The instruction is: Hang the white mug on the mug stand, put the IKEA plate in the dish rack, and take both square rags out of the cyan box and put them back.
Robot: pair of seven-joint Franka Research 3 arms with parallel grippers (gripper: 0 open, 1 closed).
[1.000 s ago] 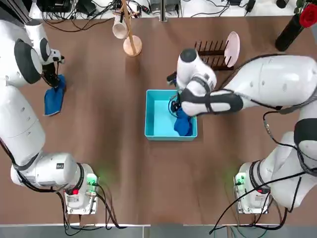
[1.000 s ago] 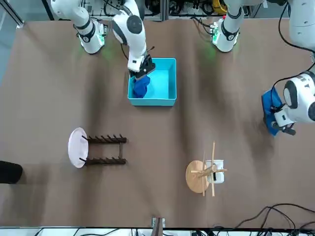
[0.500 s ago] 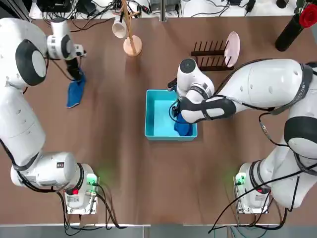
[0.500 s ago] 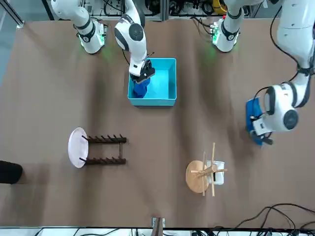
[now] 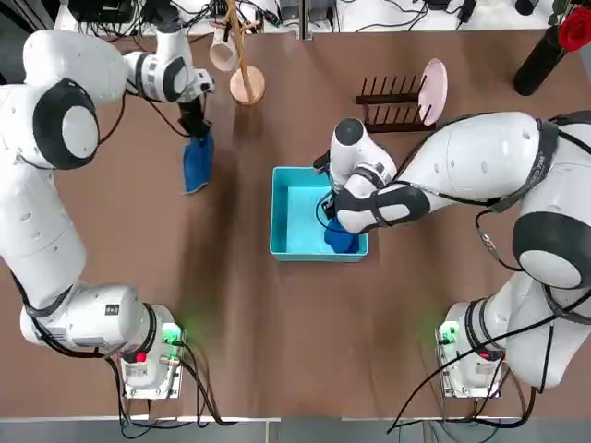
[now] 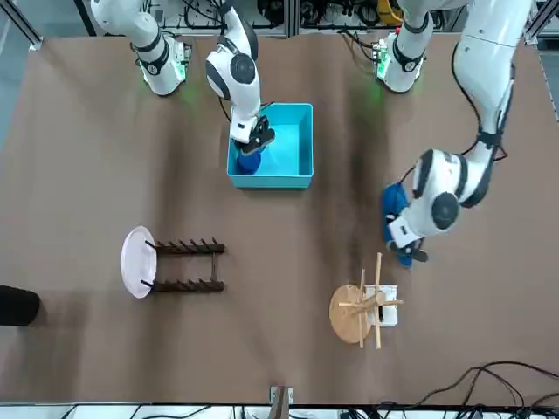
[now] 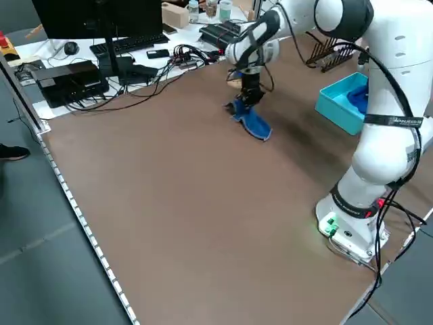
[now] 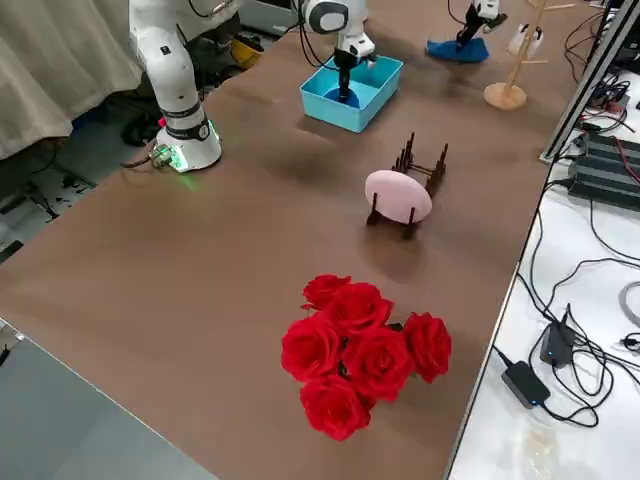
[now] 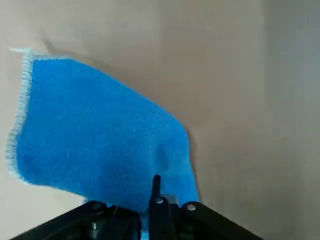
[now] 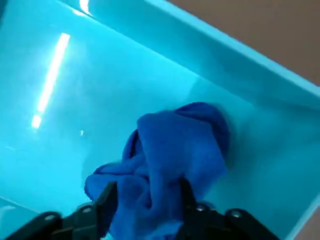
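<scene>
Landmark: the square bright cyan plastic box (image 5: pixel 297 218) with low walls, mid-table.
Left gripper: the left gripper (image 5: pixel 195 129) is clamped on one soft deep-blue square rag (image 5: pixel 197 161), which hangs from it over the brown table (image 5: pixel 231 323), well apart from the box on the robot's left.
Right gripper: the right gripper (image 5: pixel 334 209) reaches down inside the box; its fingers (image 10: pixel 107 197) straddle the second crumpled deep-blue rag (image 10: pixel 170 155), partly closed around it. Whether they pinch it firmly I cannot tell.
White mug: the small white mug (image 5: pixel 223 52) hangs on the light wooden mug stand (image 5: pixel 246 81), beyond the box.
Plate: the small round white plate (image 5: pixel 432 89) stands in the dark brown slotted dish rack (image 5: pixel 395 100), beyond the box on the robot's right.
Step in hand: likely the rag part; one rag out, the other being gripped.
Next move: probably close fully on the bundled cloth, then lift it clear of the low walls without dragging the box.
</scene>
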